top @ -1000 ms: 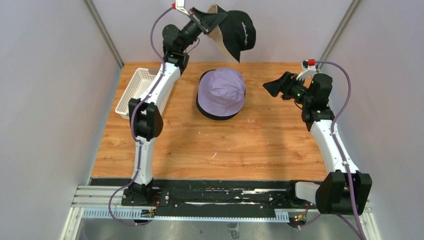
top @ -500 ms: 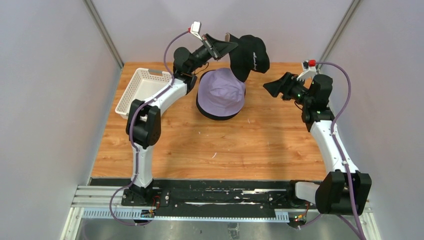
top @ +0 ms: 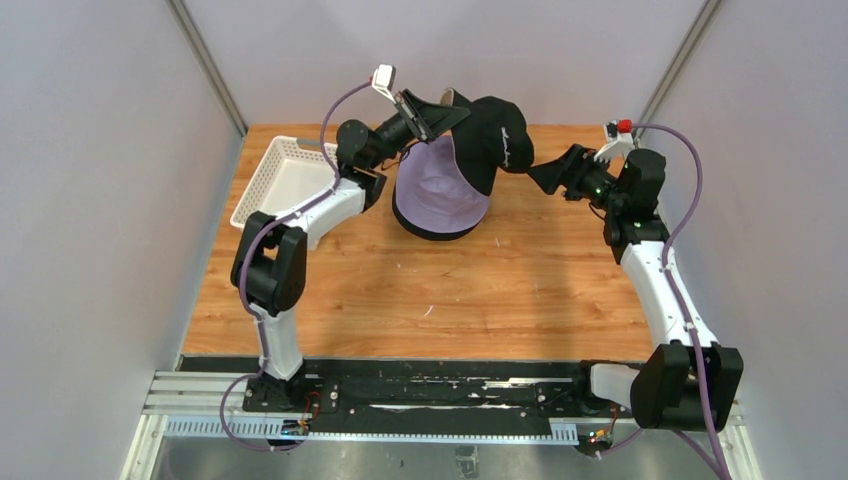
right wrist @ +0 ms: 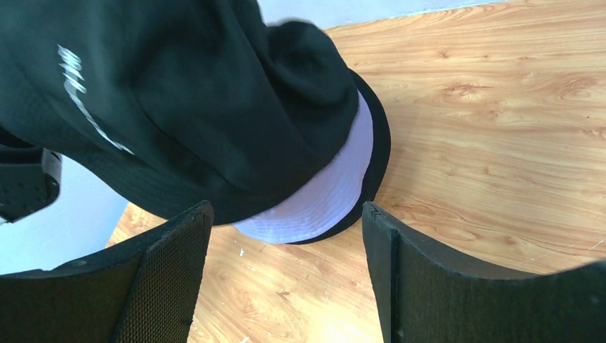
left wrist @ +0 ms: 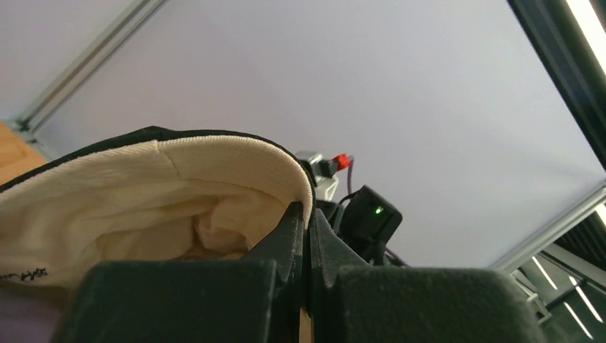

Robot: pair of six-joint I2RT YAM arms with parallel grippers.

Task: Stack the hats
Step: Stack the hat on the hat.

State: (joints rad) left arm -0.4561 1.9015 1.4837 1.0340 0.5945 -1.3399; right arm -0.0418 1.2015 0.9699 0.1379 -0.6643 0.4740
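Hanging in the upper centre of the top view, the black hat (top: 495,140) droops from my left gripper (top: 443,107). That gripper's fingers are pressed together on the edge of the brim. In the left wrist view the brim's cream lining fills the lower left of the frame, and the seam of the brim is pinched right at my fingertips. The hat's crown, marked with a short line of white script, sags to the right of the grip and overlaps the upper right part of the lavender hat (top: 435,185). Whether the two fabrics touch cannot be told from these views.

The lavender hat rests crown-up on the wooden table (top: 450,290), just above the centre of the board, and is edged in black along its lower side. In the right wrist view it shows as a pale crescent below the black crown.

My right gripper (top: 545,172) stands at the right of the black hat, level with its hanging crown. Its fingers are spread wide, hold nothing, and frame the two hats between them.

The white lattice basket (top: 275,180) sits at the table's upper left edge, beside my left forearm.
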